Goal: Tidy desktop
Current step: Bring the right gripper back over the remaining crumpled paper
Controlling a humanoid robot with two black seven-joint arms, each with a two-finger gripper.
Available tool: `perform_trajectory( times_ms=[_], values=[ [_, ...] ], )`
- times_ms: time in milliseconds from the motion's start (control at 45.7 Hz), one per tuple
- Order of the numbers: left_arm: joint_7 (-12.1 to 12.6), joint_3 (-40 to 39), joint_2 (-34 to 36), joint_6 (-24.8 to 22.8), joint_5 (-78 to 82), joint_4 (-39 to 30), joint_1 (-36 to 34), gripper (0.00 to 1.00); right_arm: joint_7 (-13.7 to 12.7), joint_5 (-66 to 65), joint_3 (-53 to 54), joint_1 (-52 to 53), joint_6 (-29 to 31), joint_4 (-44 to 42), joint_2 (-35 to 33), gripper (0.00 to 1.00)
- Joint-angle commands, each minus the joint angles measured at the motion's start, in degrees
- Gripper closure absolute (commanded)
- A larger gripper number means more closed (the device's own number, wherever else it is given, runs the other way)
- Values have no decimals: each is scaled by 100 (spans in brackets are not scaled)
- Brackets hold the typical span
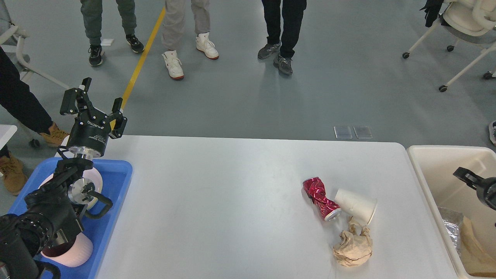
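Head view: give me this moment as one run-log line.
left gripper: open, raised over blue tray | right gripper: over bin, state unclear | desktop: crushed can, paper cup, paper wad remain

The left gripper (94,101) hangs above the far left corner of the desktop (217,201), with the tray (116,182) just below and in front of it, holding a cup (69,250) nearer the robot. Well to its right on the desktop lie a crushed can (321,197), a paper cup (356,205) touching the can's right side, and a paper wad (353,248) just in front of both. Farther right stands the bin (430,170), with the right gripper (463,176) over it, only partly in view
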Motion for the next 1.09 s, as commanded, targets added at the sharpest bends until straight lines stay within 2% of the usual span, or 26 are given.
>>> perform_trajectory(
  times_ms=[0,131,306,416,613,788,963,985,1072],
  values=[
    [0,2,7,1,0,0,0,4,-5,14,-522,563,332,146,279,0],
    [0,2,-2,1,0,0,0,4,-5,14,-1419,1547,482,628,604,0],
    [0,2,-2,1,0,0,0,4,-5,6,-2272,3419,719,2315,982,0],
    [0,2,7,9,0,0,0,4,-5,-12,-2431,4132,1026,2914,1369,0],
    [0,2,-2,1,0,9,0,4,-5,-12,-2414,5160,2010,3450,2177,0],
    [0,2,-2,1,0,9,0,4,3,-3,-2247,6039,2599,3837,2556,0],
    [0,2,7,9,0,0,0,4,30,5,-1895,7006,3970,4048,2670,0],
    [0,2,-2,9,0,0,0,4,30,5,-1816,7242,4276,4118,2670,0],
    [0,-7,-2,9,0,0,0,4,30,14,-1658,7657,4788,4303,2661,0]
  ],
)
